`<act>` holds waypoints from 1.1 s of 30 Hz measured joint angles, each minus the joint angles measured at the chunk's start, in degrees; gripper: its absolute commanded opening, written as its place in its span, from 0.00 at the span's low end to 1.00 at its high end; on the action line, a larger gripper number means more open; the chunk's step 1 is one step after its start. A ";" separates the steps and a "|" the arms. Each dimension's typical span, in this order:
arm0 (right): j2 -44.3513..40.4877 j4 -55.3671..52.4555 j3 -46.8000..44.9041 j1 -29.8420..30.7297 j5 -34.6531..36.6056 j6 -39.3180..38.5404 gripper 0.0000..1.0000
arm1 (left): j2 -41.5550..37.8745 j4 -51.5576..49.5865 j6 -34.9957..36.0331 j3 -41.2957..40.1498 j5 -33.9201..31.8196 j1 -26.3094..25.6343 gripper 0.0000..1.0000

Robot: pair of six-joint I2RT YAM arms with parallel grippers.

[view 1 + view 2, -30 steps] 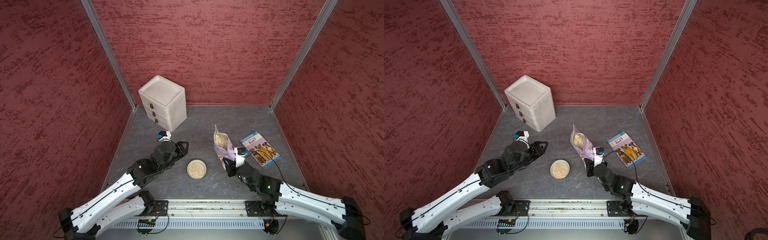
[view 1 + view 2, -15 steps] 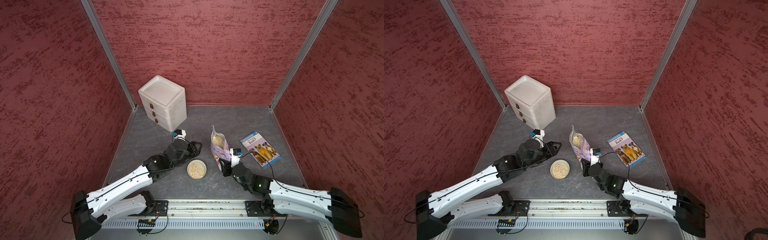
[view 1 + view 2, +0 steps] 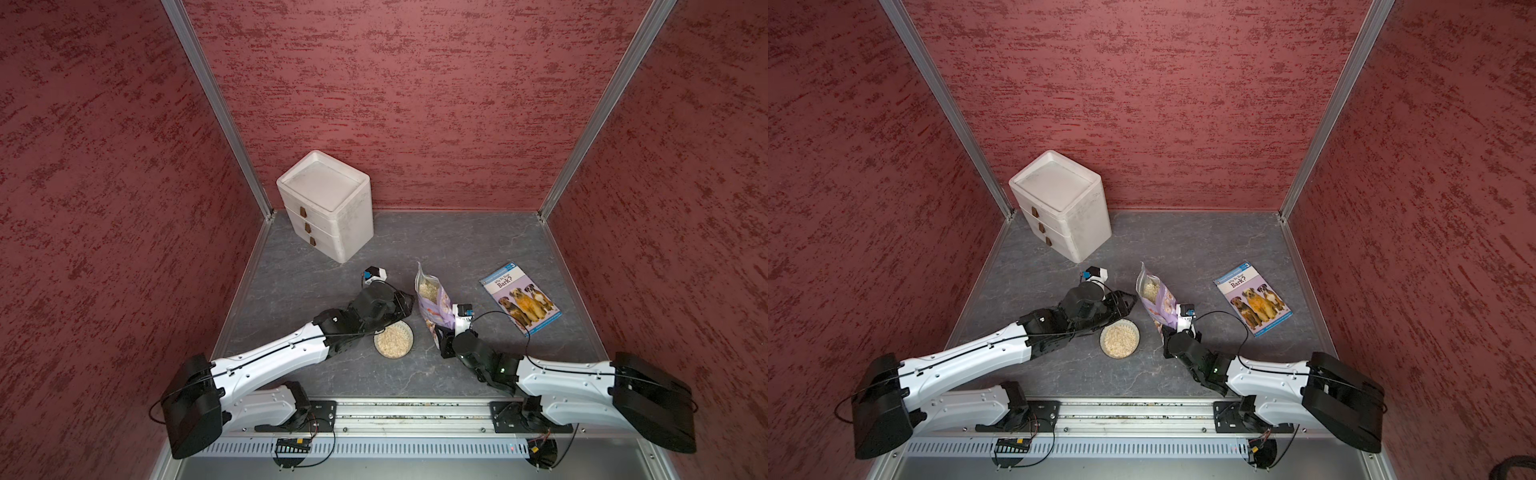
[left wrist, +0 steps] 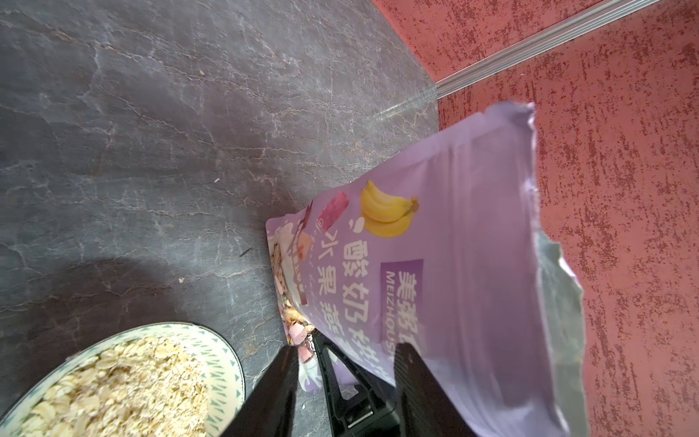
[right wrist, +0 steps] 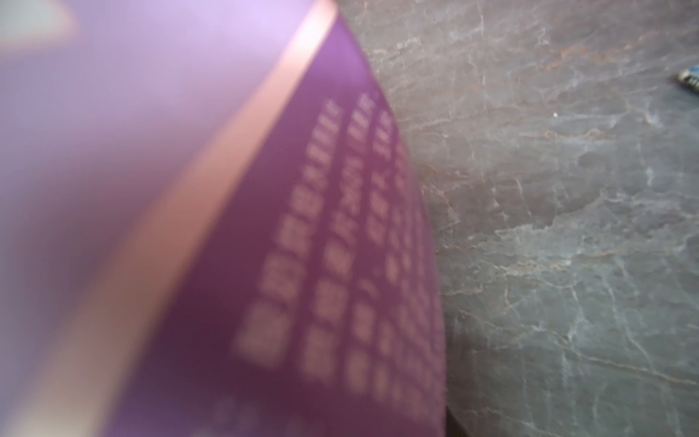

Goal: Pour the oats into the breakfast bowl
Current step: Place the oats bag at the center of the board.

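The lilac pouch (image 3: 434, 305) stands upright right of the breakfast bowl (image 3: 412, 341), its torn top open on pale oats (image 3: 427, 289). The bowl is heaped with oats (image 3: 1119, 340). My right gripper (image 3: 444, 334) is shut on the pouch's lower near corner; in the right wrist view the blurred pouch (image 5: 264, 227) hides the fingers. My left gripper (image 3: 408, 300) hovers over the bowl's far rim, just left of the pouch. In the left wrist view its fingers (image 4: 276, 389) stand apart around the pouch's bottom corner (image 4: 454, 246), with the bowl's rim (image 4: 227, 359) beside them.
A tall white three-drawer box (image 3: 328, 203) stands at the back left by the wall corner. A blue book with dogs (image 3: 519, 297) lies flat to the right of the pouch. Red walls close the grey floor (image 3: 457, 245) on three sides.
My left arm has swung right, from left of the bowl to over its far rim, close to the pouch. The right arm and pouch have shifted slightly left.
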 measured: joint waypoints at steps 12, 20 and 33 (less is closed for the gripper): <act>3.72 8.09 -1.68 -0.37 -0.33 1.99 0.51 | 5.27 1.31 -2.97 -0.02 1.14 0.00 0.43; -0.52 6.97 -1.95 -0.37 -0.24 1.51 0.70 | 7.76 1.62 -3.89 -0.02 1.92 0.00 0.43; -10.16 -3.89 1.90 -0.44 -3.76 -3.74 0.84 | 10.43 3.02 -4.04 0.13 3.17 -0.50 0.42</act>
